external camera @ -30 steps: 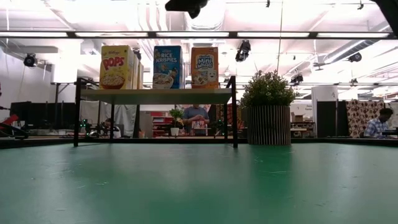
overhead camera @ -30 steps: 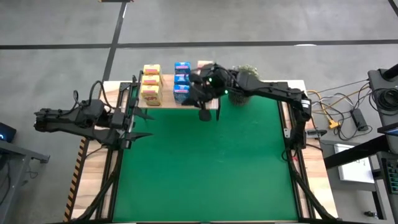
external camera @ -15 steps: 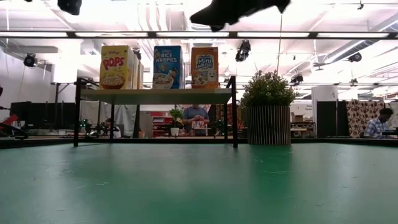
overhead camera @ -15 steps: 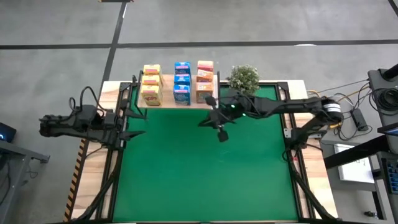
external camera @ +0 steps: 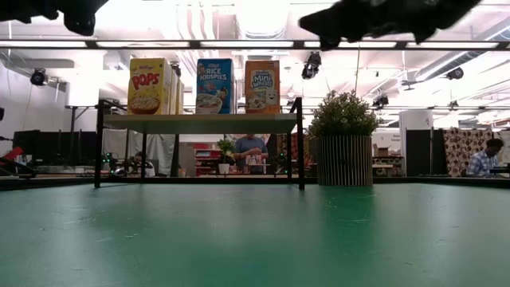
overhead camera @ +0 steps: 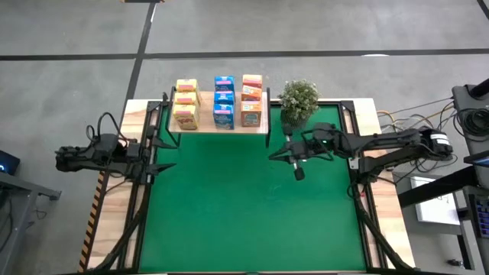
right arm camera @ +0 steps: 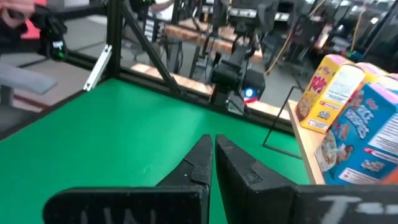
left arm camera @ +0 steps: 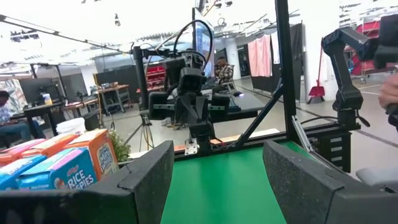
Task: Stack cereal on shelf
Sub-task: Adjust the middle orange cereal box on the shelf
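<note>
Nine small cereal boxes stand on the light-wood shelf [overhead camera: 206, 128] at the table's far edge, in a yellow column [overhead camera: 186, 105], a blue column [overhead camera: 223, 101] and an orange-red column [overhead camera: 251, 100]. The low view shows the front three on the board [external camera: 199, 122]. My right gripper [overhead camera: 275, 156] hangs over the green mat, right of and nearer than the shelf, shut and empty [right arm camera: 213, 140]. My left gripper [overhead camera: 170, 153] waits at the table's left edge, open and empty [left arm camera: 217, 155].
A small potted plant [overhead camera: 298, 98] stands right of the shelf, close to my right arm [external camera: 344, 147]. The green mat [overhead camera: 252, 214] lies bare across the table's middle and near side. Black frame rails run along the left and right edges. People sit in the room behind.
My right gripper has drawn back from the orange-red column on the shelf, moving toward the table's right and near edges, and now hangs over the mat. All the boxes have stayed in place on the shelf.
</note>
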`<action>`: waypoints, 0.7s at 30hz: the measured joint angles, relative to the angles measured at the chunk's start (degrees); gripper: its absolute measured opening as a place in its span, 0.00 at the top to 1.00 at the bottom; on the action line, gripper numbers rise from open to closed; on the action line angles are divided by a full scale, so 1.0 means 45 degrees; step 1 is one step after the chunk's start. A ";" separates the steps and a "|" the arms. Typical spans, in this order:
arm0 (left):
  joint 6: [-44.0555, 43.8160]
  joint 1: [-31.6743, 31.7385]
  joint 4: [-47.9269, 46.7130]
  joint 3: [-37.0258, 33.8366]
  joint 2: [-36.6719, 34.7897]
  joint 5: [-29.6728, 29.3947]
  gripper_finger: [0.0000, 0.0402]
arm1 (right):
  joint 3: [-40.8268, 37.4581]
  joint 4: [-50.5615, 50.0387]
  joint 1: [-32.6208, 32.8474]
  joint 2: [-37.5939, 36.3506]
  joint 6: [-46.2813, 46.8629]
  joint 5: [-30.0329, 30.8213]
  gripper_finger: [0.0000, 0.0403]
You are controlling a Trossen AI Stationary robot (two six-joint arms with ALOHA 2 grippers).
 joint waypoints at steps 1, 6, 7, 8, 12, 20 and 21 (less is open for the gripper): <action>0.0005 0.0000 -0.0119 -0.0051 -0.0173 0.0000 0.42 | -0.0409 0.0336 0.0000 -0.0289 0.0080 0.0004 0.98; -0.0066 -0.0002 -0.0641 -0.0202 -0.1020 -0.0239 0.42 | -0.2225 0.1589 -0.0005 -0.1674 0.0503 0.0004 0.98; -0.0081 0.0000 -0.0622 -0.0226 -0.1193 -0.0310 0.42 | -0.2531 0.1802 -0.0005 -0.1939 0.0649 0.0004 0.98; -0.0083 0.0000 -0.0625 -0.0262 -0.1337 -0.0335 0.42 | -0.2865 0.2021 0.0000 -0.2206 0.0721 0.0004 0.98; -0.0078 -0.0004 -0.0609 -0.0316 -0.1272 -0.0332 0.42 | -0.3885 0.2549 0.0000 -0.3158 0.1014 0.0071 0.98; -0.0034 -0.0001 -0.0570 -0.0687 -0.1325 -0.0335 0.42 | -0.5633 0.3754 -0.0007 -0.4668 0.1489 0.0110 0.98; -0.0034 -0.0002 -0.0574 -0.0701 -0.1304 -0.0335 0.42 | -0.5839 0.3882 -0.0010 -0.4848 0.1603 0.0108 0.98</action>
